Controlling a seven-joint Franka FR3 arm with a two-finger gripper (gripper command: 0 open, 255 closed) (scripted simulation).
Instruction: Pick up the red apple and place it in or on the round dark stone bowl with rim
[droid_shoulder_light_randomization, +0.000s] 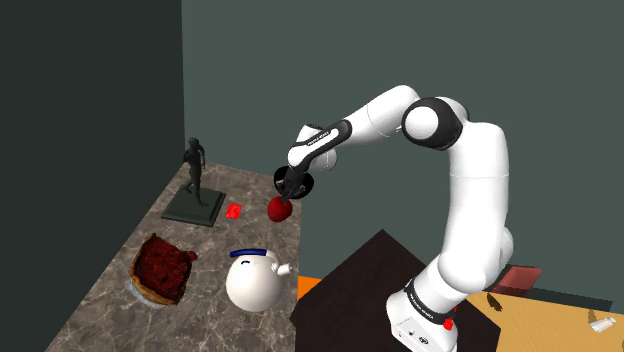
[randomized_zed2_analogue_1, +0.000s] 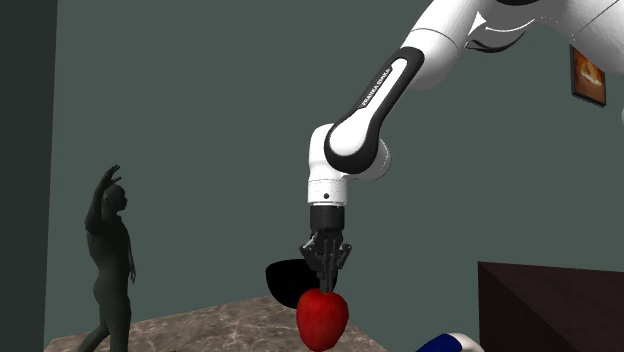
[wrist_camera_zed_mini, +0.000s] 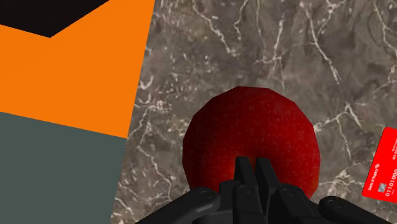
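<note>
Holding: jaws pinched narrow on the top of the red apple (randomized_zed2_analogue_1: 322, 318).
Apple: hangs straight under the wrist, over the marbled surface (droid_shoulder_light_randomization: 100, 315) near its edge; whether it touches the surface, cannot tell.
Bowl: dark round bowl (randomized_zed2_analogue_1: 282, 282) just behind the apple in the second exterior view.
Card: red card (droid_shoulder_light_randomization: 234, 211) flat on the surface, near the apple.
Others: dark human statue (droid_shoulder_light_randomization: 194, 168) on its base; white round teapot (droid_shoulder_light_randomization: 253, 280), well apart from the apple.

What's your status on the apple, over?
Black two-finger gripper shut on round red apple. Round dark bowl close beside it. Nothing seen between them.
</note>
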